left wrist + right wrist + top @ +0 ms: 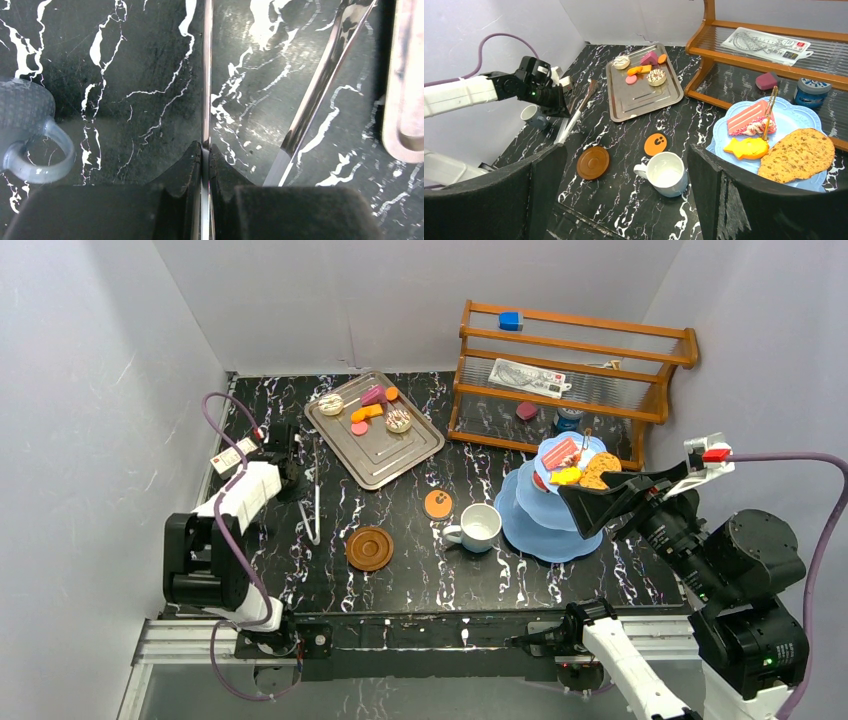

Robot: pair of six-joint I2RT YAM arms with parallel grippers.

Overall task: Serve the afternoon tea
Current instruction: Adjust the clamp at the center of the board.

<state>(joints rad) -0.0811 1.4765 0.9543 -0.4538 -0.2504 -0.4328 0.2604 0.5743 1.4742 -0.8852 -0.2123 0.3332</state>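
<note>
1. The left arm [245, 495] reaches over the left side of the bench [400, 580]. The left jaws are pressed together on one thin blade of the metal tongs [206, 75]. The other blade lies free on the marble at the right of it.
2. A grey mug [22, 112] stands upright on the bench just beside these jaws, at their left in the wrist view.
3. The silver tray [390, 455] lies toward the back. It carries a white donut [330, 403], a pink cake [372, 395], an orange cake [366, 413] and a striped donut [398, 420].
4. A brown saucer [369, 548] lies flat on the bench in front of the tray.
5. An orange cookie [438, 504] lies flat between the saucer and the white mug [480, 528]. This mug stands upright directly on the bench, with its handle to the left, apart from the saucer.
6. The light-blue stand [540, 530] is just right of the white mug. Its top tier holds a pink cake slice [749, 117], a yellow fish pastry [746, 148] and a big brown cookie [796, 154].
7. The right arm [740, 560] comes from the right. The right jaws are spread wide, grip nothing, and hang close to the right side of the stand.
</note>
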